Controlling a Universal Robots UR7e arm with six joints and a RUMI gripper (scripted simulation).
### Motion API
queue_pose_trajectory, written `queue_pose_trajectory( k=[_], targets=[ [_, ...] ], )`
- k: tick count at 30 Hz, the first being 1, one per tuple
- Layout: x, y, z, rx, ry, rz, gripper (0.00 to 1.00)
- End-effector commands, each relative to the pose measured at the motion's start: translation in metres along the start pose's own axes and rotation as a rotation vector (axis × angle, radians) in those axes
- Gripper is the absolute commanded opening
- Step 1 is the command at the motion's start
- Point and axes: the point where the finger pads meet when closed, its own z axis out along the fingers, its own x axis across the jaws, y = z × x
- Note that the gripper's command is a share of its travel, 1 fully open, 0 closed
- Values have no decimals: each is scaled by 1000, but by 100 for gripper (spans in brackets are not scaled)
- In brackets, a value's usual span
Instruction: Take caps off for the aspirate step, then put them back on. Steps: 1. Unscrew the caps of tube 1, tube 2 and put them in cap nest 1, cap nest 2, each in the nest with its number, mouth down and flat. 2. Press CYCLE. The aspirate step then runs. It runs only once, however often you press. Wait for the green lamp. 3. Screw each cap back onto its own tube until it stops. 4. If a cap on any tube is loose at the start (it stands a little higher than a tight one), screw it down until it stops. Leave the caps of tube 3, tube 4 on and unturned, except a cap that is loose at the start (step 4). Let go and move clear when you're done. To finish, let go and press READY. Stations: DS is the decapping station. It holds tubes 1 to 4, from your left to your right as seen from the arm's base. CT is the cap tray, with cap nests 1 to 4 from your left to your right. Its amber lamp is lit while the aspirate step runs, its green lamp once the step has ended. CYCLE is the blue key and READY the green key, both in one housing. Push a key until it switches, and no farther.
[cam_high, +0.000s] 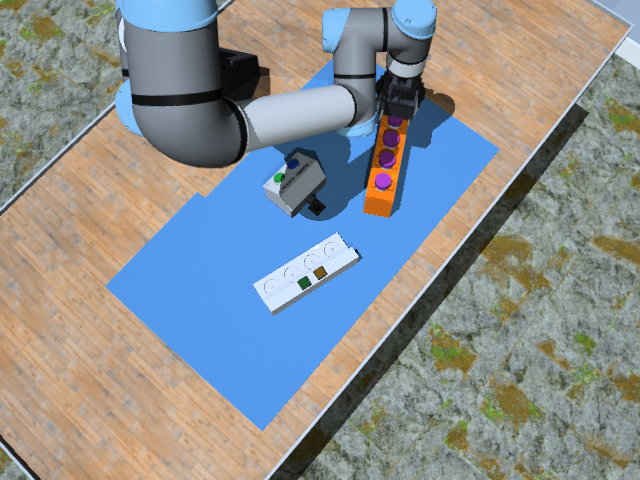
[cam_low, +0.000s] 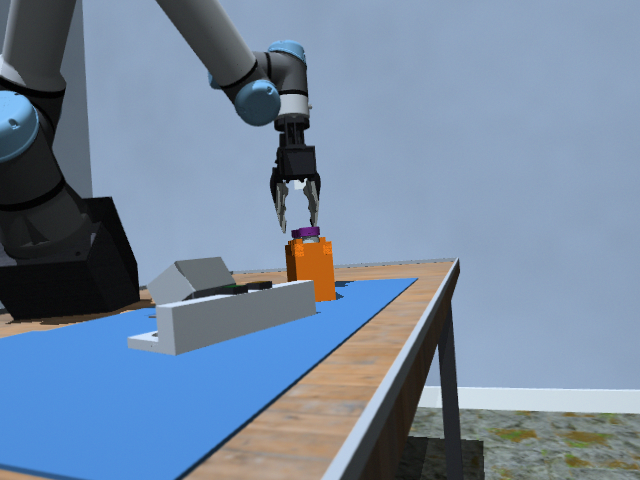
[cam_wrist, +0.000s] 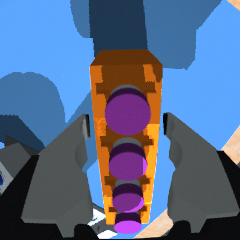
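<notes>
The orange decapping station holds four tubes, all with purple caps. The tube 1 cap is at the far end; the tube 2 cap, tube 3 cap and tube 4 cap follow. My gripper is open and empty, pointing down above the tube 1 end, one finger on each side of the row. The white cap tray has four empty nests. Its amber lamp and green lamp look dark.
The grey key housing, with the blue CYCLE key and green READY key, stands between the arm base and the station. A small black block is beside it. The cap tray's raised wall carries the lamps.
</notes>
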Motion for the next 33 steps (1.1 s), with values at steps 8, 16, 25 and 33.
queue_pose_trajectory(
  k=[8,16,25,33],
  targets=[
    [2,1,-1,0,3,1,0],
    [2,1,-1,0,3,1,0],
    [4,1,-16,1,7,3,0],
    [4,1,-39,1,7,3,0]
  ],
)
